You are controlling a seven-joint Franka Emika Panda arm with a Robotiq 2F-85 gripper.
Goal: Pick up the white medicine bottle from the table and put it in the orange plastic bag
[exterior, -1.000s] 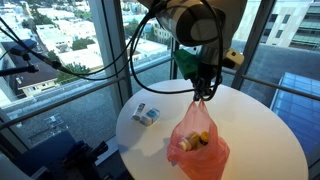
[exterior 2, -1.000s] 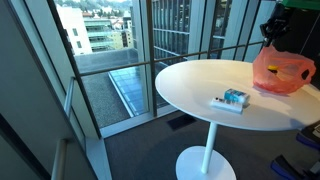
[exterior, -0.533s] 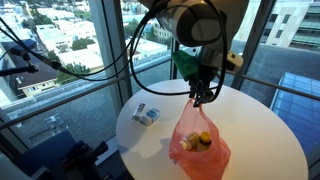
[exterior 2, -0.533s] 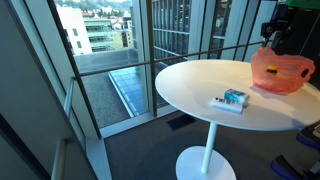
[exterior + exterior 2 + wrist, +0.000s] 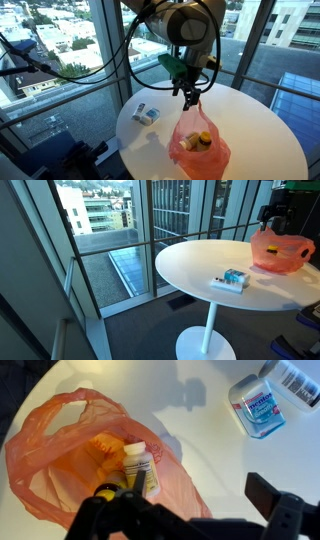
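The orange plastic bag [image 5: 205, 155], crinkly and translucent, sits slumped on the round white worktop [image 5: 255, 135], at its near side in an exterior view. The white medicine bottle [image 5: 136, 460] lies inside the bag, white cap pointing left.

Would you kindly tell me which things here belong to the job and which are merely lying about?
Job: small white plastic medicine bottle, inside the crinkly orange plastic bag; round white table; gripper.
Lying about: flat white-and-blue packet; white labelled container beside it; yellow-orange bottle in the bag.
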